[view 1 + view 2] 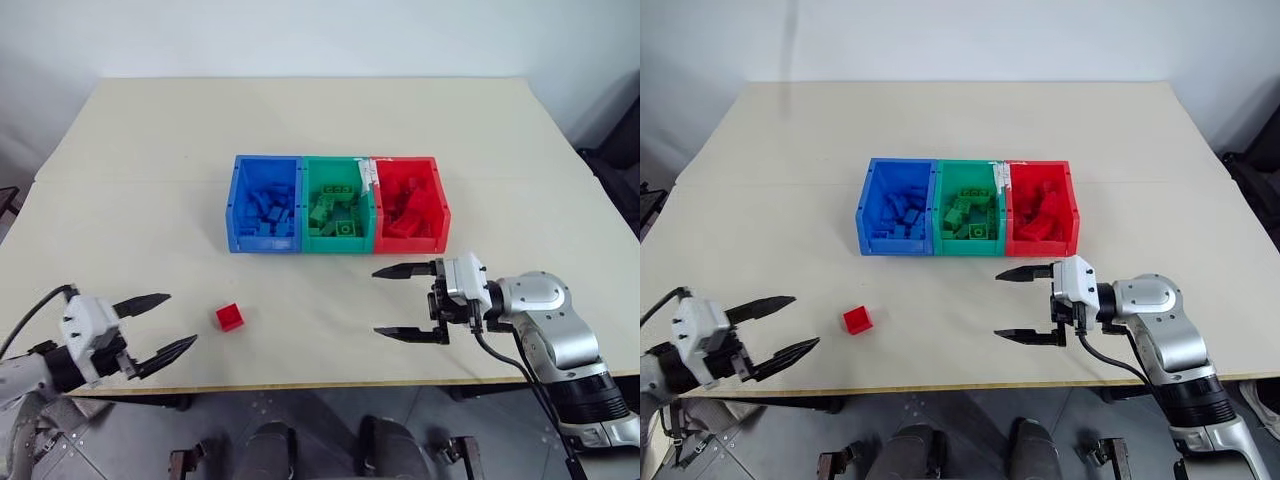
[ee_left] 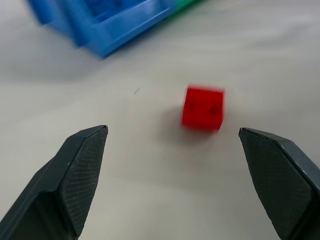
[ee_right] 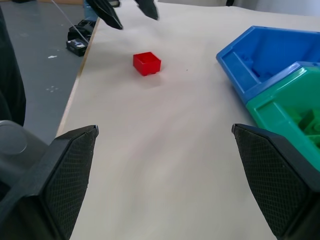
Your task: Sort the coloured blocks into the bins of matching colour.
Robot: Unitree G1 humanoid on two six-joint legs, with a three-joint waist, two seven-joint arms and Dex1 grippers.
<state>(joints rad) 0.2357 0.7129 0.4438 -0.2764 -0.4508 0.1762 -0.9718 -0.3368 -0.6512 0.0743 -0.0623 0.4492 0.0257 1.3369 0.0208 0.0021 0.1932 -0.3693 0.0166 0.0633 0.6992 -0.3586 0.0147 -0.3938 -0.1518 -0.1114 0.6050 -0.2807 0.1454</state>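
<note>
One red block lies alone on the table near its front edge, left of centre; the left wrist view has it just ahead of my fingers. A joined row of bins sits mid-table: blue, green and red, each holding several bricks of its own colour. My left gripper is open at the front left, a short way left of the red block and pointing toward it. My right gripper is open in front of the red bin, pointing left, with nothing between its fingers.
The cream table has bare surface behind and to both sides of the bins. Its front edge runs just below both grippers. A small white label sits on the rim between the green and red bins. Dark objects lie on the floor past the table's left edge.
</note>
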